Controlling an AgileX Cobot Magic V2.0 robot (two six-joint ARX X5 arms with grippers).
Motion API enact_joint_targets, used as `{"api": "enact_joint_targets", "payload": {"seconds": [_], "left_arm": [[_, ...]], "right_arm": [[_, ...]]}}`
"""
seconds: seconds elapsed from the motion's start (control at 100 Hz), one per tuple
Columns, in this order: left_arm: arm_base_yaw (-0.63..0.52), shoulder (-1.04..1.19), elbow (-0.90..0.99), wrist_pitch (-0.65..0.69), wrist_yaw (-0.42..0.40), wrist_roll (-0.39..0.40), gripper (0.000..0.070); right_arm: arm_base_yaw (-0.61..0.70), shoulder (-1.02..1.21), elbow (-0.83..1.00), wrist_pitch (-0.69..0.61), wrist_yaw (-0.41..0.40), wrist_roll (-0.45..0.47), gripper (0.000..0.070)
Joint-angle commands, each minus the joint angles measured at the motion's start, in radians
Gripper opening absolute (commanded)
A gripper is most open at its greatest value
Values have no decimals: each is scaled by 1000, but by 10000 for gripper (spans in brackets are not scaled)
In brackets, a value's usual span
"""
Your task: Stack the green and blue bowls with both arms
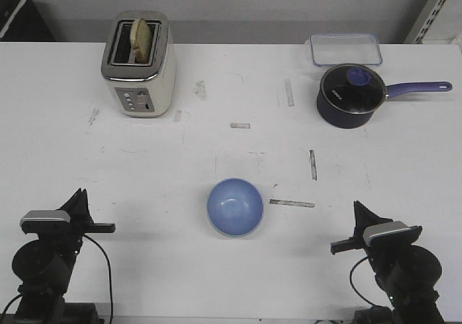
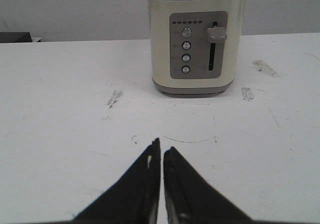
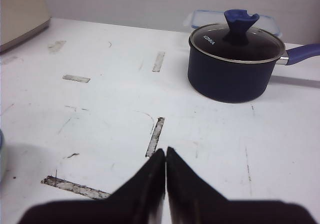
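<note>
1. Left gripper [image 2: 161, 151]: fingers together, holding nothing, above bare table [image 1: 159, 172].
2. Right gripper [image 3: 165, 153]: fingers together, empty.
3. Blue bowl [image 1: 235, 206] sits between both grippers, apart from each; green rim barely visible beneath it.

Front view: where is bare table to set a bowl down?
Bare table lies between the toaster and blue bowl, and between that bowl and the saucepan. The far right corner is crowded: saucepan plus clear container.

a cream toaster [image 1: 138, 66] with what looks like bread in a slot stands far left on the white table [image 1: 180, 266]. far right, a lidded navy saucepan [image 1: 350, 96] sits just before a clear container [image 1: 346, 49].
</note>
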Motion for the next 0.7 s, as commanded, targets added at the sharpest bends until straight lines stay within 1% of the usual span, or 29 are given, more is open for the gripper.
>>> {"api": "enact_joint_targets", "payload": {"seconds": [0.0,0.19,0.29,0.34,0.42,0.46,0.59,0.64,0.69], "left_arm": [[2,-1,9,10,-2,8,1],[1,-18,6,12,-1,8,1],[2,-63,-31,19,-1,4,1],[2,-97,-72,43,0,-6,1],[2,-159,-167,124,2,-27,1],[2,-199,-227,168,8,-27,1],[2,-308,-377,246,36,-29,1],[1,-304,-426,300,36,-29,1],[1,-303,-429,264,48,-28,1]], "right_arm": [[2,2,8,12,0,-11,0],[2,2,8,12,0,-11,0],[2,2,8,12,0,-11,0],[2,2,8,12,0,-11,0],[2,2,8,12,0,-11,0],[2,2,8,12,0,-11,0],[2,2,8,12,0,-11,0],[2,2,8,12,0,-11,0],[2,2,8,11,0,-11,0]]}}
